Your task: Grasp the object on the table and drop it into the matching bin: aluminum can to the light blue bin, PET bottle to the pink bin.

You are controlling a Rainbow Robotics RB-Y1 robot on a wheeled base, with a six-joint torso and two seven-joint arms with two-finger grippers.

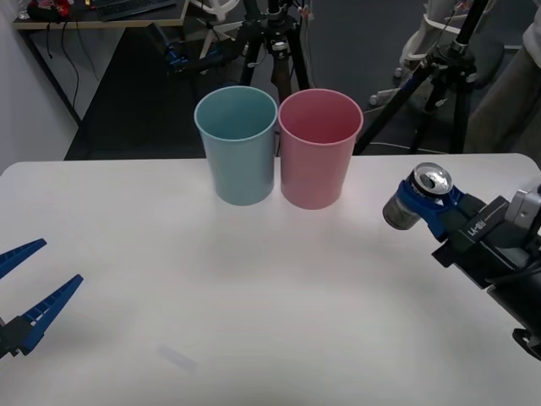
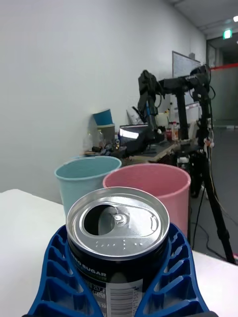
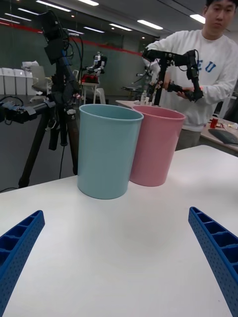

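Can and right claw: the small silver aluminium can with a dark grey label (image 1: 414, 200) is pinched between the 2 blue ribbed fingers (image 2: 54, 277) of the right gripper (image 1: 423, 205); it is held clear of the table, tilted, with its shiny pull-tab top turned up and away from the bins.
Can top: the tab opening is seen pushed in (image 2: 118, 221); contents cannot be told.
Can position: it is held over the right side of the large white rounded-corner table (image 1: 254, 321), to the right of the pink bin and apart from it.
Left claw: the left gripper (image 1: 24, 283) is held raised near the table's left edge, its 2 blue fingers (image 3: 17, 247) spread wide with nothing between them.
Light blue bin: the tall tapered light blue plastic cup-shaped bin (image 1: 237, 144) is stood upright at the table's far side; what can be seen of its inside is bare.
Pink bin: the same-shaped pink plastic bin (image 1: 319, 148) is stood upright just beside it, on its right, the 2 walls touching or nearly so; its visible inside is likewise bare.
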